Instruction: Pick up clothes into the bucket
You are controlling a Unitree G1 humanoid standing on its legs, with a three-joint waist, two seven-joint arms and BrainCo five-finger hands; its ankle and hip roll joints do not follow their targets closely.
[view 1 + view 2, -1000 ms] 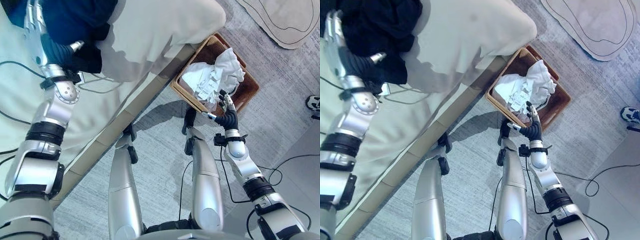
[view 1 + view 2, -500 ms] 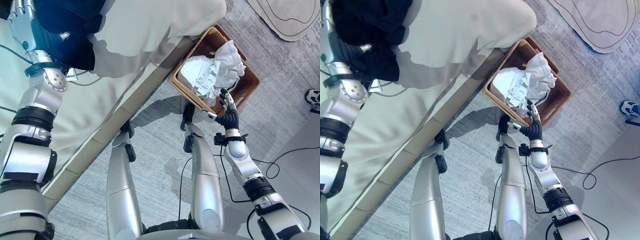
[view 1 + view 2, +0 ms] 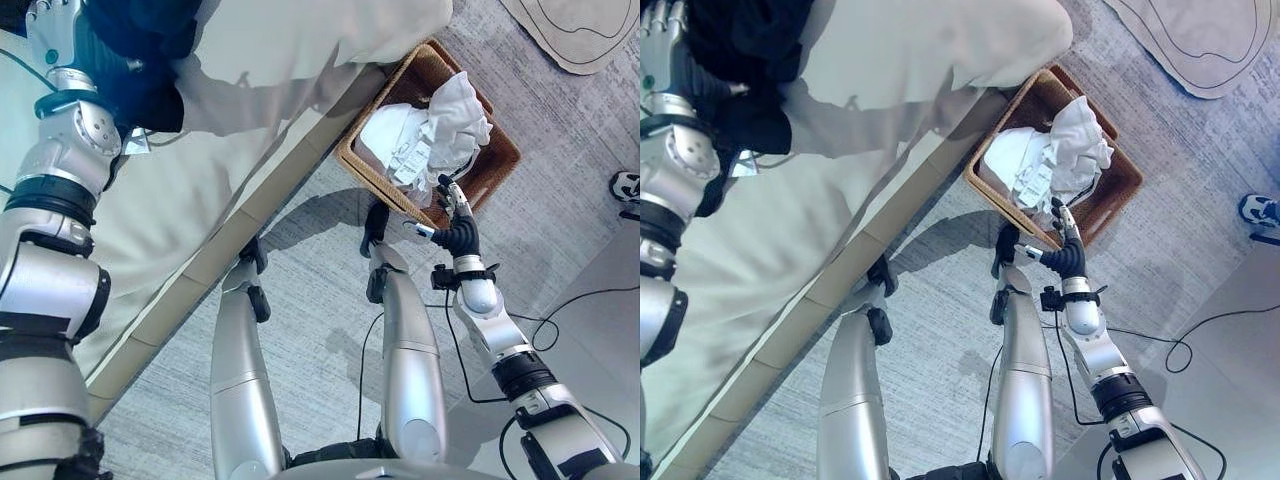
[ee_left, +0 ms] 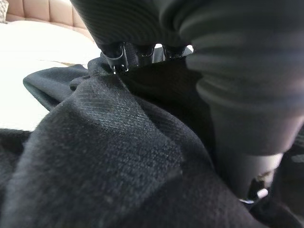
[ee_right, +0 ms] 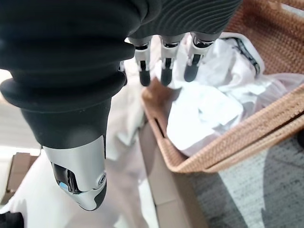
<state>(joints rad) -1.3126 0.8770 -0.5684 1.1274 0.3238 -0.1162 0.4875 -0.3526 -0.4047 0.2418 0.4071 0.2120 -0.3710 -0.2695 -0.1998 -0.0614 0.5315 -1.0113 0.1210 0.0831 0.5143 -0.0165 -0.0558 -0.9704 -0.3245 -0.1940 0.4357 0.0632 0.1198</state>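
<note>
a dark garment (image 3: 140, 50) lies bunched on the bed (image 3: 180, 210), well apart from the wicker basket (image 3: 497, 165), and the left hand (image 3: 55, 25) is down on it at the cloth's far side; in the left wrist view its dark fingertips (image 4: 116, 59) press into the black fabric (image 4: 104, 156), but the folds hide whether they are curled round it, so i cannot tell if it grasps. a pale beige duvet (image 3: 300, 50) lies spread flat between the dark garment and the basket, spilling over the bed edge just above the basket's near corner. the basket stands on the grey carpet (image 3: 300, 300) just beside the bed frame and holds crumpled white clothes (image 3: 430, 135) piled above its rim. the right hand (image 3: 452, 205) hovers at the basket's front rim, fingers straight and relaxed, holding nothing; in the right wrist view its fingertips (image 5: 164, 73) point toward the white cloth (image 5: 204, 114) past the woven wall (image 5: 247, 137). beyond the basket lies a light rug (image 3: 580, 35), and a shoe (image 3: 627, 188) shows to the basket's right.
</note>
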